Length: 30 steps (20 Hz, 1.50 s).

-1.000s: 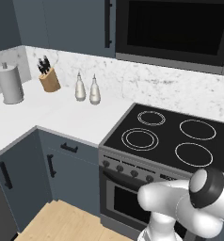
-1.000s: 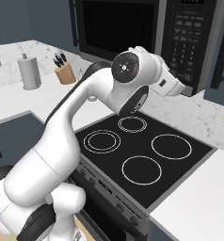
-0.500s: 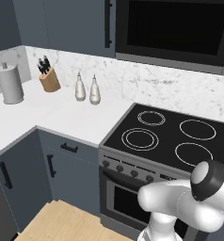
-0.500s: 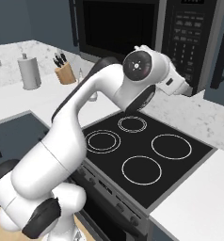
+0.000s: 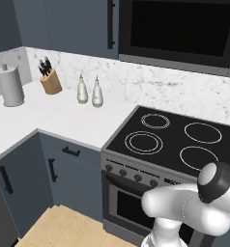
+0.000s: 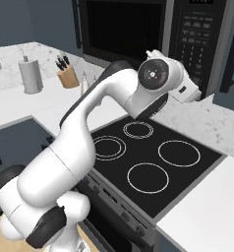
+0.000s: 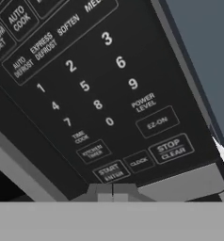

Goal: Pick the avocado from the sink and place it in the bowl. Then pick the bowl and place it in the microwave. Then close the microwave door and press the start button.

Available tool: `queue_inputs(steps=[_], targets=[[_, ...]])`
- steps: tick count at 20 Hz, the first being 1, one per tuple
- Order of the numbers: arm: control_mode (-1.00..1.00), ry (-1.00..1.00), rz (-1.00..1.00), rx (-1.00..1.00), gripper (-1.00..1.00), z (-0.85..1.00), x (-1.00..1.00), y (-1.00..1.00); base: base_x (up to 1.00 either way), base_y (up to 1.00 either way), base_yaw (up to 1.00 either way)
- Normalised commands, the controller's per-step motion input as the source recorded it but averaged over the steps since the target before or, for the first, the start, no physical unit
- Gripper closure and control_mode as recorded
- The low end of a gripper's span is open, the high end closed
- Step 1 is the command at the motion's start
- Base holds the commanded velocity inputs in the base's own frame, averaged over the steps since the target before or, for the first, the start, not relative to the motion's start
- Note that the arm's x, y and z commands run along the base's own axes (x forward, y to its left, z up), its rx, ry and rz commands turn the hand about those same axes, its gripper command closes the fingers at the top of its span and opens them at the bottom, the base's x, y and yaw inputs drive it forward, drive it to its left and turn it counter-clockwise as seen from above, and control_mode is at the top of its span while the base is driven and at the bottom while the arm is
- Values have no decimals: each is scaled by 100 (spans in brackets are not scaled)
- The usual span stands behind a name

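On the microwave [image 6: 138, 29], one closed door [image 6: 121, 29], no tool pinched.

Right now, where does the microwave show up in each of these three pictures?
Left base view: microwave across the top right, above the stove.
Right base view: top middle, door shut, keypad at right.
Hand view: its keypad, close up.
Shared landmark: the stove, in both base views.

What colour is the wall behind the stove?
The wall is white marble with grey speckles, clearest in the left base view.
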Motion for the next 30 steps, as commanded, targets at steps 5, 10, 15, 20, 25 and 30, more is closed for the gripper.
queue_inputs(steps=[5, 10, 15, 20, 25, 30], targets=[[-100, 0, 0, 0, 100, -14, 6, 0, 0, 0, 0], [-100, 0, 0, 0, 100, -5, 16, 0, 0, 0, 0], [-100, 0, 0, 0, 100, 0, 13, 0, 0, 0, 0], [-100, 0, 0, 0, 100, 0, 5, 0, 0, 0, 0], [-100, 0, 0, 0, 100, -1, 6, 0, 0, 0, 0], [-100, 0, 0, 0, 100, -10, 15, 0, 0, 0, 0]])
